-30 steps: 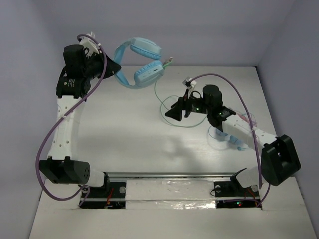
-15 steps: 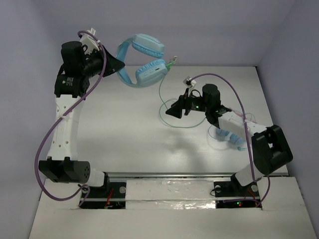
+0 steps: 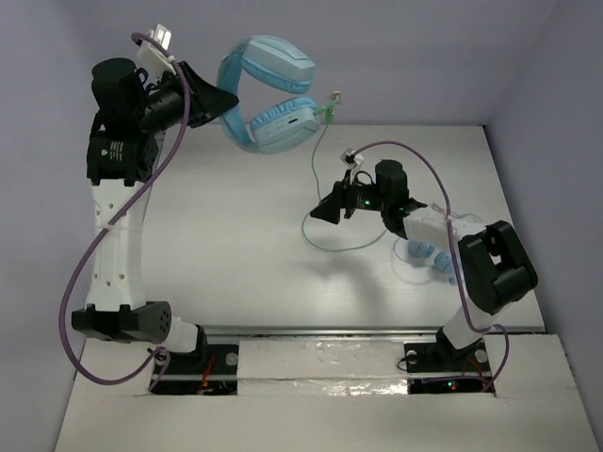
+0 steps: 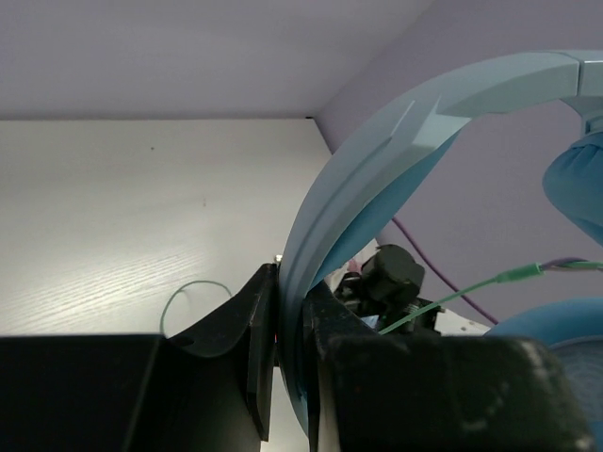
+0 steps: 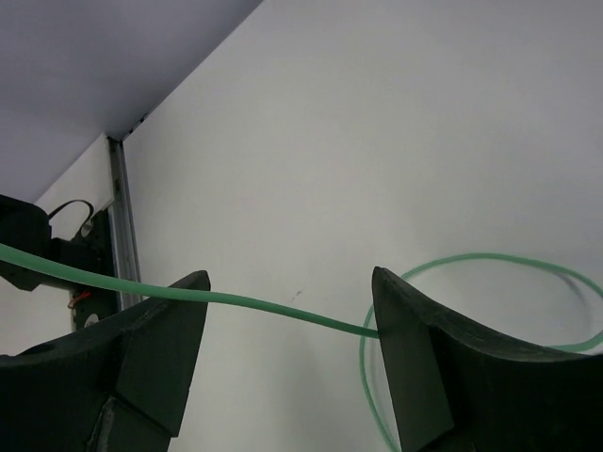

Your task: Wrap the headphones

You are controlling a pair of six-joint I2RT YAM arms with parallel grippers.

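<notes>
Sky-blue headphones (image 3: 268,94) hang in the air over the table's (image 3: 236,254) far edge, your left gripper (image 3: 224,99) clamped tight on the headband. Your right gripper (image 5: 287,325) gapes wide and grasps nothing. The pale-green cable (image 5: 273,306) runs between its fingers and loops on the table.

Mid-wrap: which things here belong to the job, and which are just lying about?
Job: headphones, clamped by the headband in the left hand; their green cable, running through the open right hand.
Lying about: darker blue headset, partly under the right arm.
</notes>
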